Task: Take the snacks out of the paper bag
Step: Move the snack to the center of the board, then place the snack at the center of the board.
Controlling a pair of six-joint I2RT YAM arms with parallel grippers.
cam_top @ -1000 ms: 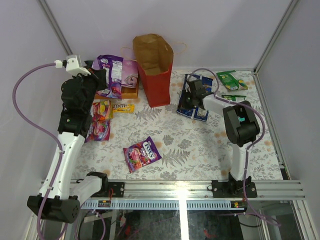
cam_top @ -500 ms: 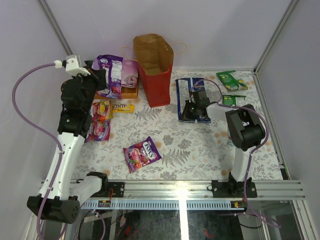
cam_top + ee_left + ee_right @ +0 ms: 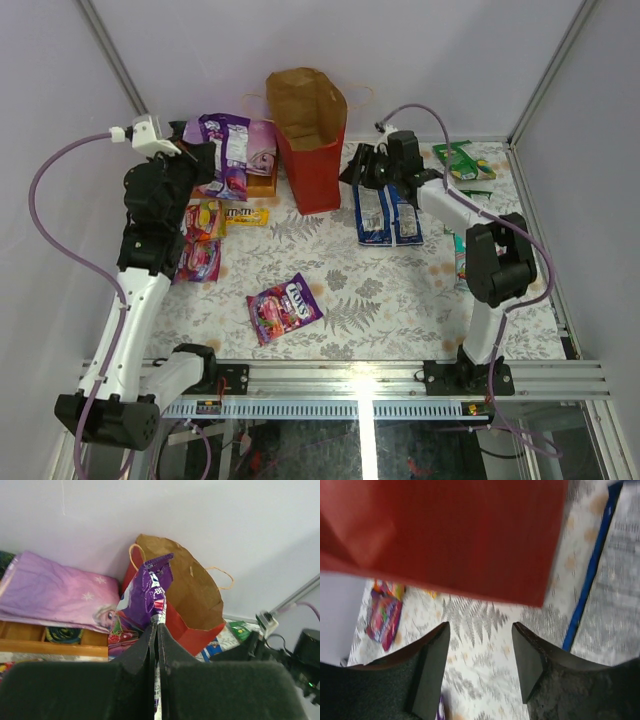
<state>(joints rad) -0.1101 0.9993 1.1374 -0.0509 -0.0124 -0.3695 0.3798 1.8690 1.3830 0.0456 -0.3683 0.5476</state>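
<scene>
Paper bag (image 3: 310, 150) upright | left wrist view: left end effector (image 3: 156, 630) pinches purple packet (image 3: 147, 592) | right end effector (image 3: 480, 632) spread

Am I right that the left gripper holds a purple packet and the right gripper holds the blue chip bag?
The right gripper is open and empty, as the right wrist view shows; the blue chip bag lies free. The left gripper does hold the purple packet.

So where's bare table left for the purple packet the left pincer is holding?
Bare tabletop runs down the middle, bordered by the paper bag, the blue chip bag and the Fox's candy packet. There is more at the near right, between the chip bag and the rail. Crowded: the back left by the wooden box, and around the green packets.
</scene>
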